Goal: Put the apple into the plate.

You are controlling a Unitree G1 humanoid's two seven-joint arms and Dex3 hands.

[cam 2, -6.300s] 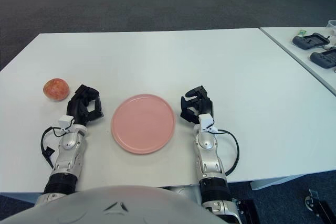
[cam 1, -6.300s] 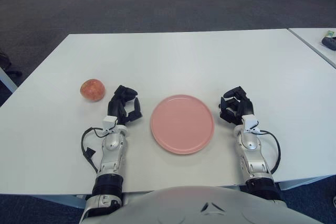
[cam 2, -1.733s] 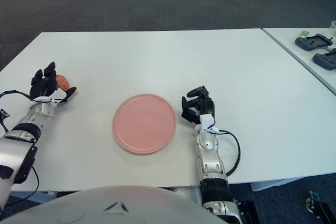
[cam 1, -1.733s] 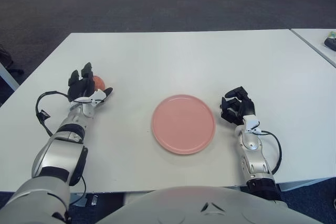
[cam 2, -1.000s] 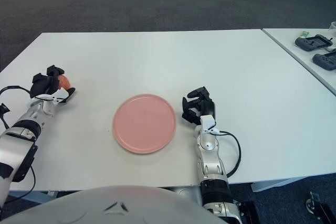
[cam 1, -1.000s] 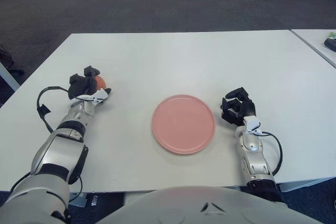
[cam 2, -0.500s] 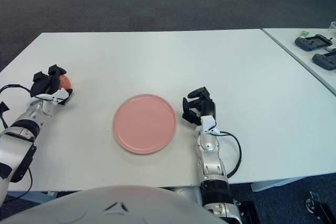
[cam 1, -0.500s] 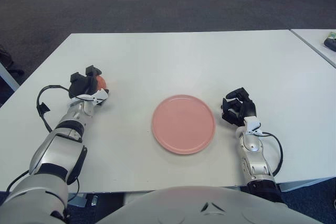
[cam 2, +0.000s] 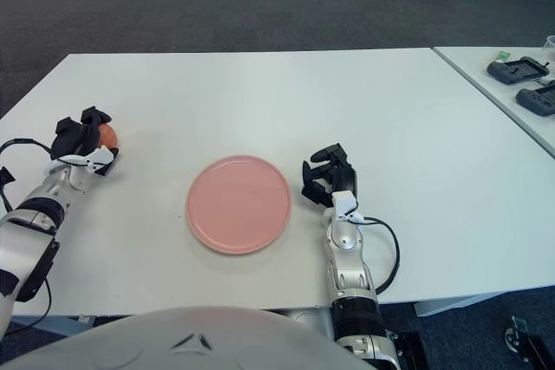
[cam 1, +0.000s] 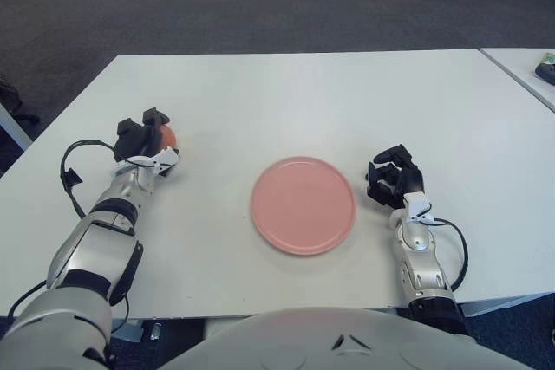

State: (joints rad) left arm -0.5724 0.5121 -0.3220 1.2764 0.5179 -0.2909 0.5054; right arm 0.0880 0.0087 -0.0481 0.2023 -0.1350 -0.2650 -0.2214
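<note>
Grasp stage, transfer not started. Left hand [cam 1: 141, 143] well left of round pink plate [cam 1: 303, 204], black fingers [cam 1: 130, 131] still partly open around small red-orange apple [cam 1: 166, 136], apparently low at white surface [cam 1: 286, 101]. Plate bare. Right hand [cam 1: 395, 185] just right of plate, fingers curled, holding nothing. Remaining: close fingers, lift, carry, release.

At the left of the frame the left robot hand [cam 1: 143, 139] has its dark fingers curled around the reddish apple [cam 1: 165, 136], low over the white tabletop [cam 1: 295, 101]. The pink plate [cam 1: 303, 205] lies at the centre, well apart from it. The right robot hand [cam 1: 393, 182] shows just right of the plate, fingers curled.
</note>
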